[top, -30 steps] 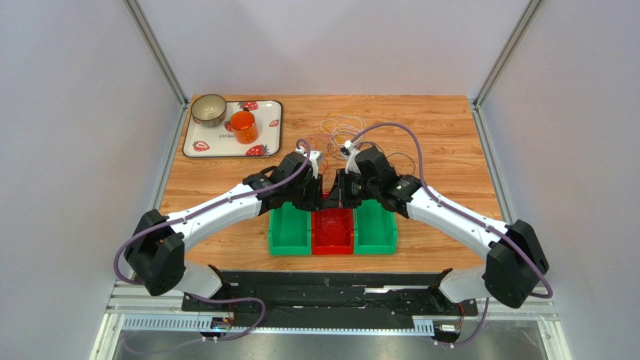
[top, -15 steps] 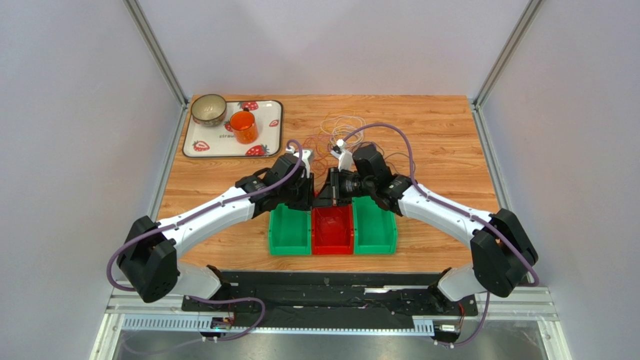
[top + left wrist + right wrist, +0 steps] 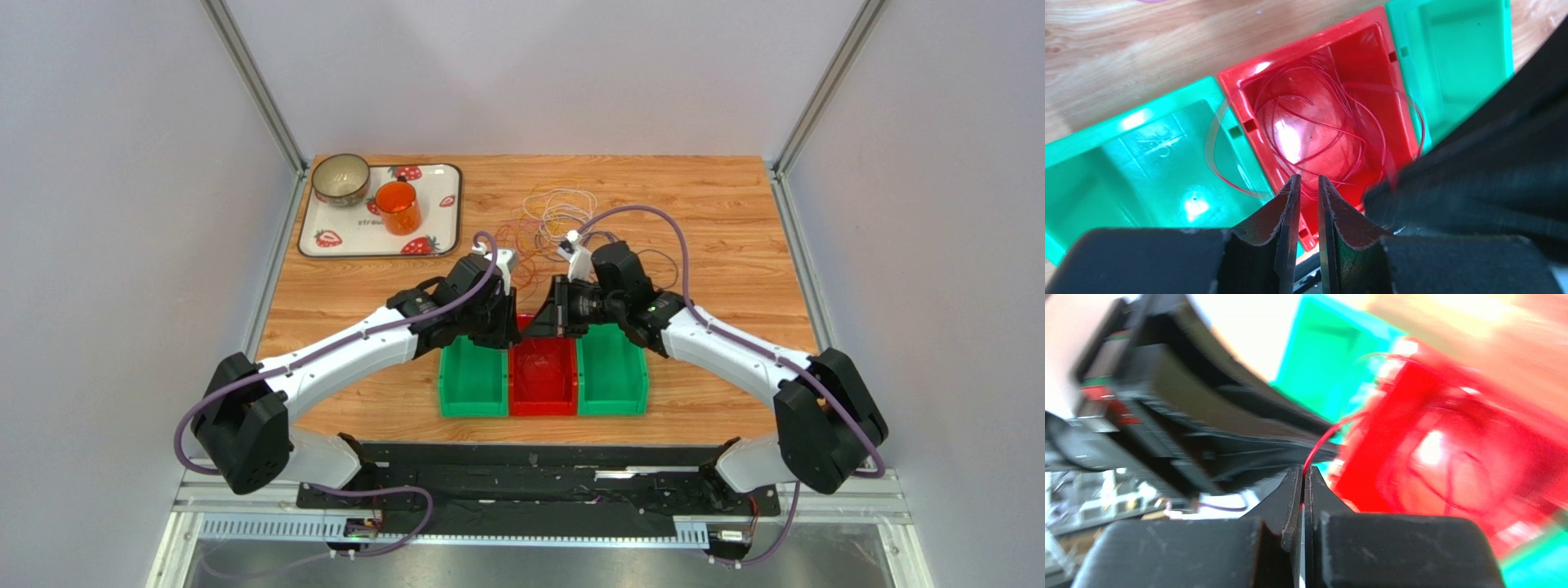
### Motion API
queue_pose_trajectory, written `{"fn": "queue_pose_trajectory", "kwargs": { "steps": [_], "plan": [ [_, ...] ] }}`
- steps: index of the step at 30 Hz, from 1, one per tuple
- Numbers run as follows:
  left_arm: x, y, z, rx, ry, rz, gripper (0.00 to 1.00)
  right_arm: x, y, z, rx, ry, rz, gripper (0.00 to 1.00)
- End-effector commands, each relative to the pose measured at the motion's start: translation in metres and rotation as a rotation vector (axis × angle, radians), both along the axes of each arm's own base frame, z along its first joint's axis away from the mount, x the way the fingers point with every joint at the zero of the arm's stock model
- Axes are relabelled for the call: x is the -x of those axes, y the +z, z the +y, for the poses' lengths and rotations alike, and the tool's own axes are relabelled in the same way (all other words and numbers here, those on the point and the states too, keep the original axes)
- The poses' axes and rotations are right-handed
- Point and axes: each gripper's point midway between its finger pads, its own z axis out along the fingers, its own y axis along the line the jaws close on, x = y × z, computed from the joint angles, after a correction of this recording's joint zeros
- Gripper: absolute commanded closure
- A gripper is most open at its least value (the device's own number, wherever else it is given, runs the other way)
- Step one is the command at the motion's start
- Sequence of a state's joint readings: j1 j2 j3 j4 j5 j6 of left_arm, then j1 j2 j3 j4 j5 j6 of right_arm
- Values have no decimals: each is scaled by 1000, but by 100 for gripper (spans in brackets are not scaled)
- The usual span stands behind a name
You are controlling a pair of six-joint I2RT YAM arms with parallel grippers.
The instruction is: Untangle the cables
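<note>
Two robot arms meet over a red bin [image 3: 1392, 67] near the front of the wooden surface [image 3: 724, 208]. The right tool [image 3: 1303, 478] is clamped tight on one red cable [image 3: 1318, 446], which rises from between its tips and arcs toward the bin. The rest of that strand lies there in loose coils, with one loop spilling over the rim into a neighbouring green bin [image 3: 1125, 177]. The left tool [image 3: 1306, 193] hangs just above the coils, its jaws parted by only a narrow slit with nothing visible between them. The remaining cables [image 3: 558, 211], a loose tangle of thin loops, sit on the surface beyond the bins, on the far side of both tools and a shade nearer the right arm. The pinched strand runs from the right tool down into the bin, so letting go there looks the likely way to drop it in. The right arm then seems better placed to reach the tangle.
</note>
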State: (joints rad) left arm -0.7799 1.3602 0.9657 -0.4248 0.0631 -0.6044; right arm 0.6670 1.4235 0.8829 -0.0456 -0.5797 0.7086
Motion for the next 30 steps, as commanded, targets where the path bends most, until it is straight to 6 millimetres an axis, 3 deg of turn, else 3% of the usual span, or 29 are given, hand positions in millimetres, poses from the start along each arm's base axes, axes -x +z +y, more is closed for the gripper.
{"fn": "queue_pose_trajectory", "kwargs": {
  "steps": [1, 5, 11, 30],
  "plan": [
    [0, 23, -15, 77, -29, -24, 75, -13, -17, -41, 155, -105, -47, 100],
    [1, 20, -26, 83, -50, -1, 75, -12, -28, -61, 242, -142, -58, 100],
    [6, 14, -48, 90, -94, 22, 76, -6, -37, -74, 290, -152, -59, 100],
    [3, -16, -93, 148, -180, 65, 77, 6, -8, -99, 334, -173, -153, 100]
  ]
}}
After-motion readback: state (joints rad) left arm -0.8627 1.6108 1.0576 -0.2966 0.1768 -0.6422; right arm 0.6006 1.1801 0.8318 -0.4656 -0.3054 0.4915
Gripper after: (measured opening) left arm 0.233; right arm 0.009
